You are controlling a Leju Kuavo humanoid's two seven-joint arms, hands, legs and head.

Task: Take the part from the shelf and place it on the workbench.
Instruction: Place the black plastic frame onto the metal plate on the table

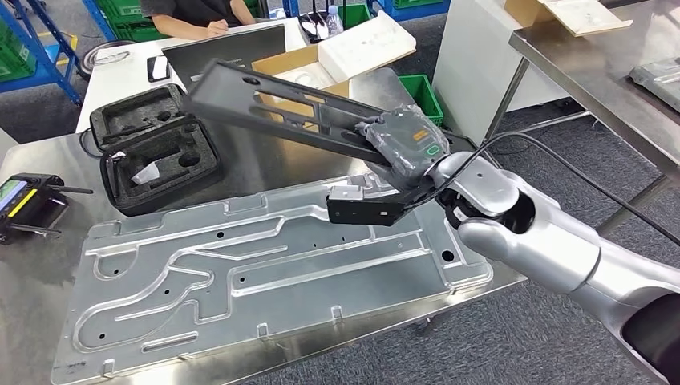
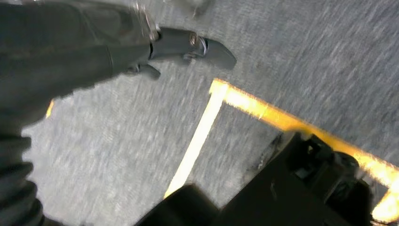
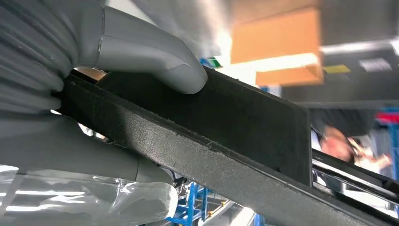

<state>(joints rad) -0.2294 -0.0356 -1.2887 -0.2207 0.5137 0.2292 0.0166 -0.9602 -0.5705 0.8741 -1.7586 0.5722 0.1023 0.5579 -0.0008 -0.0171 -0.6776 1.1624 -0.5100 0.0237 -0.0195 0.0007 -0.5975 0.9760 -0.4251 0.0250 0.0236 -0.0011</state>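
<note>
Nearest, right arm: the silver arm [image 1: 553, 233] came in from the lower right and reached up and left over the desk.
Right hand: the right hand [image 1: 401, 156] gripped one end of the black part; in the right wrist view the thick grey thumb [image 3: 150, 56] pressed on one face and another finger [image 3: 94, 162] lay against the opposite face.
Part: the long black slotted part [image 1: 281, 108] was held in the air, tilted, above the desk and touching nothing on it; its free end pointed up and left, over the open case.
Desk: the steel desk [image 1: 32, 281] carried a large flat aluminium plate [image 1: 265, 273] with raised ribs and small holes, which lay under the hand and covered most of the near surface.
Case: a black foam-lined case [image 1: 152, 152] lay open just beyond the plate's far left corner.
Controller: a handheld controller with a screen [image 1: 20, 200] sat at the desk's left edge.
Boxes: a cardboard box [image 1: 301, 68] with a white foam tray [image 1: 365, 48] stood beyond the part, next to a green crate [image 1: 421, 92].
Person: a person in a dark top [image 1: 200, 16] sat at the far white table.
Left hand: the left hand [image 2: 188, 47] hung over grey carpet with a yellow floor line [image 2: 263, 113]; the blurred view left it unclear whether its fingers were apart or curled.
</note>
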